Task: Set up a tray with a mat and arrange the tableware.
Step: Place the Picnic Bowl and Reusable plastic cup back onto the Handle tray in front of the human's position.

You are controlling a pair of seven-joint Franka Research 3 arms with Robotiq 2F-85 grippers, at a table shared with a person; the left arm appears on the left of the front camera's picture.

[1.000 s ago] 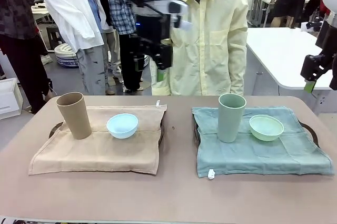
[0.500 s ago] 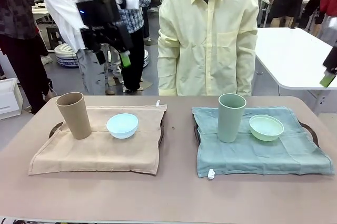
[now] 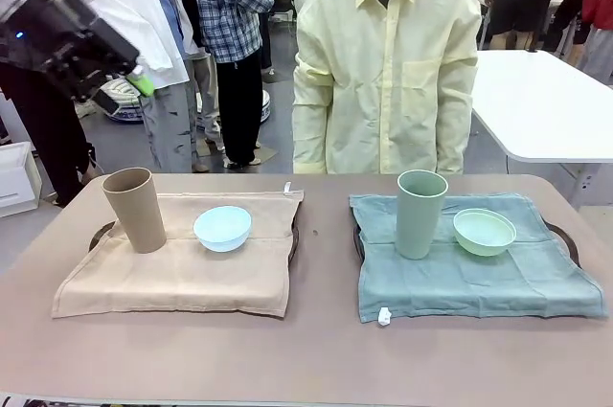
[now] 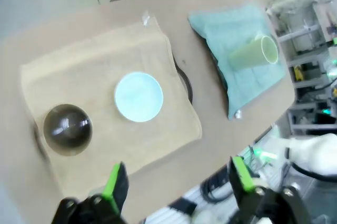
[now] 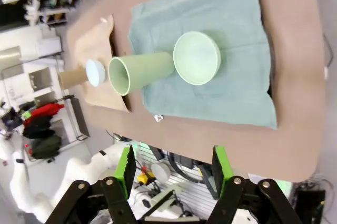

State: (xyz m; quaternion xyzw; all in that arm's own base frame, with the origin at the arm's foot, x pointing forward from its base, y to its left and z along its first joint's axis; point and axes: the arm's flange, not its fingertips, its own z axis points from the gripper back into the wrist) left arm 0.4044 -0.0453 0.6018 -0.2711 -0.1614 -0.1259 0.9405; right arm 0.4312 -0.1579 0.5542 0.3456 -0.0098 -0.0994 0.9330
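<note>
Table (image 3: 316,359): a brown surface seen from the robot's side, with a person in a pale yellow shirt (image 3: 388,62) standing at the far edge.
Tan mat (image 3: 182,268): spread over a dark tray (image 3: 292,235) on the left half of the table (only the tray's rim peeks out).
Tan cup (image 3: 134,209): upright on the far left part of the tan mat.
Light blue bowl (image 3: 222,228): on the tan mat, just right of the tan cup, not touching it.
Green mat (image 3: 479,273): spread over a second tray (image 3: 567,239) on the right half of the table, well apart from the tan mat.
Pale green cup (image 3: 420,213): upright on the left part of the green mat.
Pale green bowl (image 3: 484,232): just right of the pale green cup on the same mat.
Left gripper (image 3: 120,91): raised high at the upper left of the front view, clear of the table; in its own wrist view (image 4: 176,179) its fingers are spread wide and hold nothing, looking down on the tan mat.
Right gripper (image 5: 172,168): high above the green mat in its wrist view, its fingers spread apart with nothing between them.
</note>
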